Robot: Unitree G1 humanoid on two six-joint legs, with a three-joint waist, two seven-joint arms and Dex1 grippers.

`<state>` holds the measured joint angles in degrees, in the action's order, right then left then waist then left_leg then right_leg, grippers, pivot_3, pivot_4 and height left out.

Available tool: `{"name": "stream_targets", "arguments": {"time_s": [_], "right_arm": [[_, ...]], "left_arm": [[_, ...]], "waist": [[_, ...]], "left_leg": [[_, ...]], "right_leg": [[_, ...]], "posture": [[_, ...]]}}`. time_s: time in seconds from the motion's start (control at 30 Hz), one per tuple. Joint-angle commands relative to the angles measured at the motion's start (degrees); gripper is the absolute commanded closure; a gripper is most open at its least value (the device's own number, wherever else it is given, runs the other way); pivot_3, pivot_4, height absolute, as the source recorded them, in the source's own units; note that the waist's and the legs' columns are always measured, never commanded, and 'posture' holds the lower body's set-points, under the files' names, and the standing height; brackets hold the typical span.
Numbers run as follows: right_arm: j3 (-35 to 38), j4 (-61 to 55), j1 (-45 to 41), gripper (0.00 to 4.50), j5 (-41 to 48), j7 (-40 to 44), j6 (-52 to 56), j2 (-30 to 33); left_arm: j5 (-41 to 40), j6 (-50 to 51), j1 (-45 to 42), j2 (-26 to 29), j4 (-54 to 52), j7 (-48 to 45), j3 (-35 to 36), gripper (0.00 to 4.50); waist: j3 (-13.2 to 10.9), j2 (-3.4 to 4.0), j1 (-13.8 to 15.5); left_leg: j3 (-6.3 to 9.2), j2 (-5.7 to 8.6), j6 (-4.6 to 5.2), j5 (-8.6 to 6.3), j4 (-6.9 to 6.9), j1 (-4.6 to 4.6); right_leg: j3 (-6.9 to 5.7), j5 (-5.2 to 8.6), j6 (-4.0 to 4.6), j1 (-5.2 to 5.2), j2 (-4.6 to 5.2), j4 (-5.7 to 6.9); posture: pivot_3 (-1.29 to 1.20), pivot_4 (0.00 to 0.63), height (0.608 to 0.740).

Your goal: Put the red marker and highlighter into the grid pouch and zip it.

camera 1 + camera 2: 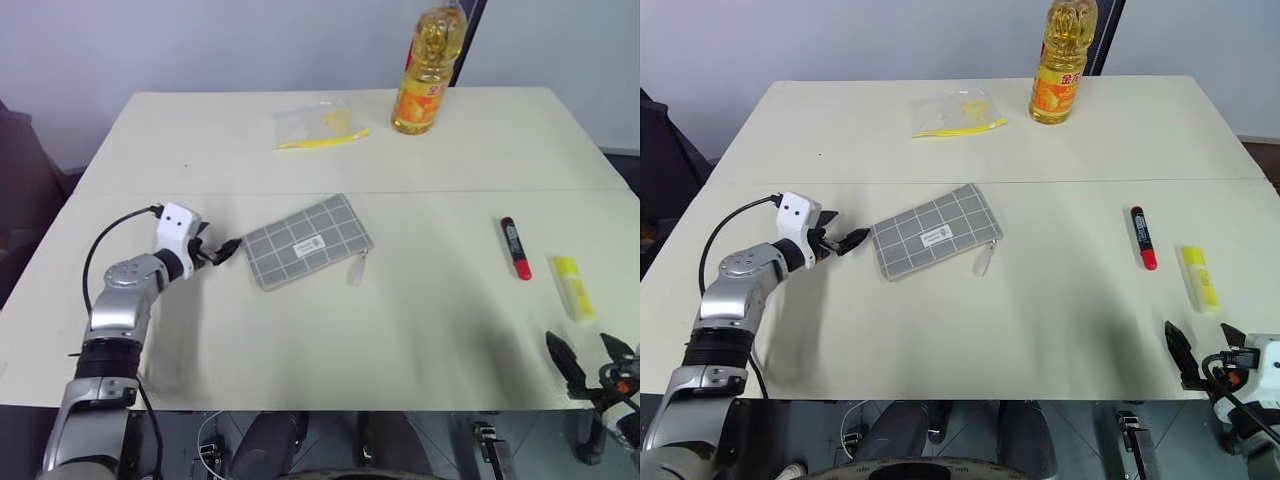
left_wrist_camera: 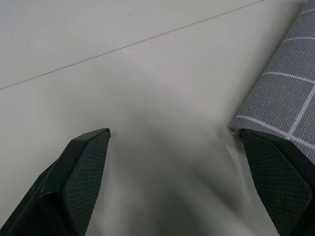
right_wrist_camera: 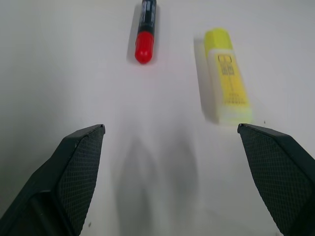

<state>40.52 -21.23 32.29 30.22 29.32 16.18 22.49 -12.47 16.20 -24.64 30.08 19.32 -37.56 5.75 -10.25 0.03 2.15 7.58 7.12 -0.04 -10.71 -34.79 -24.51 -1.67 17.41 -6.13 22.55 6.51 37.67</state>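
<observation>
The grey grid pouch (image 1: pixel 305 240) lies flat near the table's middle, its zipper pull (image 1: pixel 357 268) at its right end. My left gripper (image 1: pixel 228 248) is open just off the pouch's left corner, one finger close to the fabric (image 2: pixel 285 88), with nothing between the fingers. The red marker (image 1: pixel 515 247) and the pale-yellow highlighter (image 1: pixel 574 287) lie side by side at the right. My right gripper (image 1: pixel 585 350) hovers open at the table's front edge, a little short of them. In the right wrist view the marker (image 3: pixel 146 29) and highlighter (image 3: pixel 225 76) lie ahead of the open fingers.
An oil bottle (image 1: pixel 428 70) stands at the back of the table, and a clear plastic bag (image 1: pixel 318 125) with a yellow strip lies to its left. A seam (image 1: pixel 450 190) runs across the table (image 1: pixel 400 330).
</observation>
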Motion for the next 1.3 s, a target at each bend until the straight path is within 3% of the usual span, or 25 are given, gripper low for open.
{"name": "stream_targets", "arguments": {"time_s": [0.03, 0.37, 0.67, 0.9, 1.03, 1.23, 1.3], "right_arm": [[0.8, -2.6, -1.0, 0.00, 0.9, -1.4, 0.6, 1.0], [-3.5, -3.2, -7.8, 0.00, 0.2, -3.3, 5.3, 4.7], [-17.1, -5.1, -24.2, 0.00, -1.6, -5.7, 11.7, 8.3], [-30.8, 4.8, -40.7, 0.00, -7.6, -3.2, 11.1, 7.8], [-37.4, 13.9, -48.7, 1.30, -12.2, -1.5, 10.5, 7.3], [-42.4, 24.0, -57.7, 4.47, -17.9, -2.2, 9.9, 5.0], [-44.3, 26.2, -59.8, 4.47, -19.3, -1.5, 9.5, 4.1]], "left_arm": [[0.2, -1.7, -0.7, 0.2, -0.4, -0.2, 0.5, 0.06], [-0.3, -1.1, 0.8, 0.8, -2.4, 1.4, 2.2, 0.06], [-1.5, -0.9, 9.5, 0.9, -12.3, 5.5, 6.5, 0.06], [-3.0, 1.6, 17.9, 0.5, -23.0, 6.9, 8.5, 0.06], [-3.5, 1.2, 24.2, 1.5, -29.1, 5.7, 9.4, 0.00], [0.5, -3.7, 29.8, 6.3, -32.2, 1.7, 6.9, 0.00], [2.9, -6.6, 30.1, 8.2, -31.7, -0.1, 4.6, 0.00]], "waist": [[0.0, 0.00, 0.0], [0.0, 0.00, -0.1], [0.0, -0.01, -1.4], [0.0, -0.02, -1.6], [0.0, -0.02, -1.5], [0.0, 0.01, -1.4], [0.0, 0.00, -1.4]], "left_leg": [[0.00, 0.00, 0.00, 0.00, 0.00, 0.00], [0.00, 0.00, 0.11, 0.07, 0.00, 0.00], [0.01, 0.00, 0.15, 0.09, -0.01, -0.01], [0.01, -0.01, 0.16, 0.10, -0.04, 0.00], [0.00, 0.01, 0.16, 0.10, -0.03, 0.00], [0.01, 0.00, 0.15, 0.10, -0.03, 0.01], [0.01, 0.01, 0.15, 0.10, -0.04, 0.01]], "right_leg": [[0.00, 0.00, 0.00, 0.00, 0.00, 0.00], [0.00, -0.08, -0.14, -0.03, 0.00, 0.00], [-0.01, -0.09, -0.14, -0.11, -0.01, 0.01], [-0.02, -0.10, -0.13, -0.08, -0.03, 0.01], [-0.02, -0.10, -0.13, -0.07, -0.01, 0.01], [-0.02, -0.11, -0.08, 0.06, -0.04, 0.01], [-0.02, -0.11, -0.06, 0.07, -0.04, 0.01]], "posture": [[0.00, 0.150, 0.740], [0.00, 0.150, 0.740], [0.00, 0.150, 0.740], [0.00, 0.150, 0.740], [0.00, 0.150, 0.740], [0.00, 0.150, 0.740], [0.00, 0.150, 0.740]]}}
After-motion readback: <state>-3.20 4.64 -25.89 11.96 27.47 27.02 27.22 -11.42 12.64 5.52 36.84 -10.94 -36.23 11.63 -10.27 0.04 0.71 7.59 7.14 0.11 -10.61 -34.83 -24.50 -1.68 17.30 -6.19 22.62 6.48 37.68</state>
